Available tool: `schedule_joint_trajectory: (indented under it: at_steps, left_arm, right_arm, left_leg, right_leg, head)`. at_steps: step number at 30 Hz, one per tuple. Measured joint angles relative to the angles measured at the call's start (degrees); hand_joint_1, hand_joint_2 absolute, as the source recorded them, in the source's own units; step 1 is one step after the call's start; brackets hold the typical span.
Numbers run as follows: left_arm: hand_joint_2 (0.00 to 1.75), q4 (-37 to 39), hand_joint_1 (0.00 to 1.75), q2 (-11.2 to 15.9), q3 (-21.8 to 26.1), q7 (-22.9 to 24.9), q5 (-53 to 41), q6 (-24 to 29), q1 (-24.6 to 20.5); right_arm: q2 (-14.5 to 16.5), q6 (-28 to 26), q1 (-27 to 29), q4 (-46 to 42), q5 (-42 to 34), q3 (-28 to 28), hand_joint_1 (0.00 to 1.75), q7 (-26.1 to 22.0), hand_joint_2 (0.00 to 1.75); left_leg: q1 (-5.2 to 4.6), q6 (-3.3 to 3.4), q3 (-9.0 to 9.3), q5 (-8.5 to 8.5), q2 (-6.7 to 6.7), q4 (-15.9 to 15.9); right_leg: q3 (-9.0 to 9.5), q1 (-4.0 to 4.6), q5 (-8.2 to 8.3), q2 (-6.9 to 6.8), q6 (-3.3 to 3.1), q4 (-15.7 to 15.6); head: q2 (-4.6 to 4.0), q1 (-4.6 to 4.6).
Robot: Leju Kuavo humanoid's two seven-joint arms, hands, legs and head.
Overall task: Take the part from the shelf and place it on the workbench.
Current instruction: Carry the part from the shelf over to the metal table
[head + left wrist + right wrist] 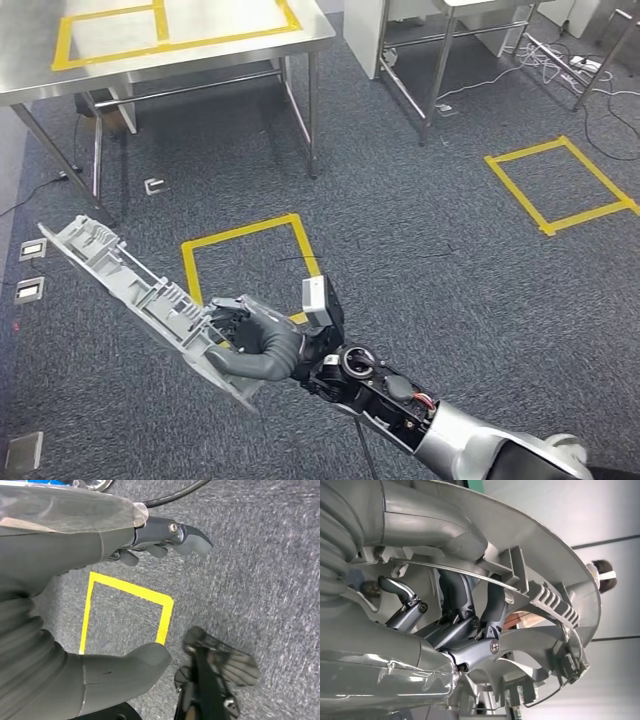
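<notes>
Nearest the lens, my right hand [253, 340] grips the part [143, 290], a long grey ribbed moulding, near one end; the rest reaches toward ten o'clock over carpet, well short of the workbench [317, 35] at twelve. Risk, as I judge it: so off-centre a hold may let the part twist or slip while walking. My left hand [113, 600] hangs with fingers spread, holding nothing.
</notes>
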Motion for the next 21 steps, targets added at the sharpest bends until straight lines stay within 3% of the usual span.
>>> schedule_joint_trajectory:
  at_steps: [2,3,6,8,9,11,12,13,14,16,17,19,21]
  left_arm:
    - [1.75,0.0,0.00,0.0,0.0,0.0,0.0,0.0,0.0]
    - [1.75,0.0,0.00,-0.1,0.0,0.0,0.0,0.0,-0.1]
    - [1.75,0.0,0.00,-0.1,0.0,0.0,0.0,0.0,-0.2]
    - [1.75,0.0,0.00,0.0,0.0,0.0,0.0,-0.1,-0.2]
    - [1.75,0.0,0.00,0.0,0.0,-0.1,-0.1,-0.1,-0.1]
    - [1.75,0.0,0.00,0.0,0.0,-0.1,-0.2,-0.3,-0.1]
    - [1.75,0.0,0.00,0.0,0.0,-0.1,-0.2,-0.4,-0.1]
    - [1.75,0.0,0.00,0.0,0.0,-0.1,-0.2,-0.5,-0.1]
    - [1.75,0.0,0.00,0.0,0.0,-0.1,-0.3,-0.6,-0.1]
    - [1.75,0.0,0.00,0.0,-0.1,-0.2,-0.4,-0.8,0.0]
    - [1.75,0.0,0.00,-0.1,-0.1,-0.2,-0.4,-0.8,0.1]
    - [1.75,0.0,0.00,-0.2,-0.2,-0.2,-0.5,-0.9,0.0]
    - [1.75,0.0,0.00,-0.1,-0.2,-0.2,-0.5,-0.9,-0.1]
  right_arm:
    - [0.0,0.0,0.0,0.0,0.0,0.0,1.75,0.0,1.75]
    - [0.0,0.0,-0.1,-0.1,0.0,0.0,1.75,0.0,1.75]
    - [0.1,-0.1,-0.1,-0.2,0.0,0.0,1.75,-0.1,1.75]
    - [0.1,-0.1,-0.1,-0.2,0.1,0.0,1.75,-0.1,1.75]
    - [0.1,-0.1,-0.1,-0.2,0.1,0.0,1.75,-0.1,1.75]
    - [0.1,-0.2,-0.1,-0.3,0.1,0.0,1.75,-0.1,1.75]
    - [0.1,-0.2,0.0,-0.3,0.1,0.0,1.75,-0.1,1.75]
    - [0.1,-0.3,0.1,-0.3,0.1,0.0,1.75,-0.1,1.75]
    - [0.1,-0.5,0.2,-0.3,0.1,0.0,1.75,-0.1,1.75]
    - [0.1,-0.9,0.3,-0.3,0.3,0.0,1.75,-0.1,1.75]
    - [0.1,-1.1,0.3,-0.3,0.5,0.0,1.75,-0.2,1.75]
    - [0.1,-1.3,0.3,-0.4,0.8,-0.1,1.75,-0.3,1.75]
    - [0.1,-1.4,0.4,-0.6,0.8,-0.1,1.75,-0.3,1.75]
  left_leg:
    - [0.18,-0.21,3.22,3.58,0.05,-7.5]
    - [0.08,0.08,4.13,3.99,0.00,-9.5]
    - [-0.25,1.81,4.86,3.09,-0.23,-10.4]
    - [-0.37,2.77,5.77,2.61,-0.21,-10.5]
    - [-0.47,3.17,6.25,2.36,-0.19,-10.6]
    - [-0.87,3.75,7.05,1.68,-0.18,-10.6]
    - [-1.11,3.92,7.51,1.29,-0.23,-10.6]
    - [-1.36,4.04,8.08,0.85,-0.31,-10.6]
    - [-1.56,4.10,8.76,0.39,-0.40,-10.6]
    - [-1.80,4.11,10.33,-0.68,-0.55,-10.7]
    - [-1.85,4.00,10.99,-1.15,-0.62,-10.8]
    - [-1.85,3.57,11.71,-1.76,-0.68,-10.9]
    - [-1.89,2.99,12.20,-1.79,-0.61,-10.7]
  right_leg:
    - [0.80,-0.12,-1.07,0.11,0.83,0.2]
    - [1.00,-0.10,-1.46,0.15,1.23,0.2]
    - [1.58,-0.14,-1.93,0.20,2.21,0.3]
    - [0.83,-0.25,-3.14,-0.02,2.58,2.9]
    - [-0.62,-0.27,-4.34,-0.14,2.67,5.9]
    - [-5.48,-0.20,-7.34,-0.23,2.66,14.3]
    - [-7.76,-0.11,-8.16,-0.23,2.54,17.5]
    - [-9.19,0.03,-7.96,-0.22,2.30,18.8]
    - [-9.48,0.25,-6.54,-0.22,1.91,17.7]
    - [-7.43,1.01,-0.92,-0.23,0.70,10.1]
    - [-6.27,1.45,1.01,-0.21,0.10,6.3]
    - [-4.80,2.04,2.36,-0.10,-0.74,1.9]
    - [-3.70,1.95,2.09,0.00,-1.16,0.8]
  head:
    - [0.00,-0.26]
    - [0.00,-0.39]
    - [0.00,-0.19]
    - [0.00,0.25]
    - [0.00,0.56]
    - [0.00,1.20]
    - [0.00,1.43]
    - [0.00,1.59]
    - [0.00,1.69]
    - [0.00,1.83]
    - [0.00,1.72]
    - [0.00,1.57]
    - [0.00,1.64]
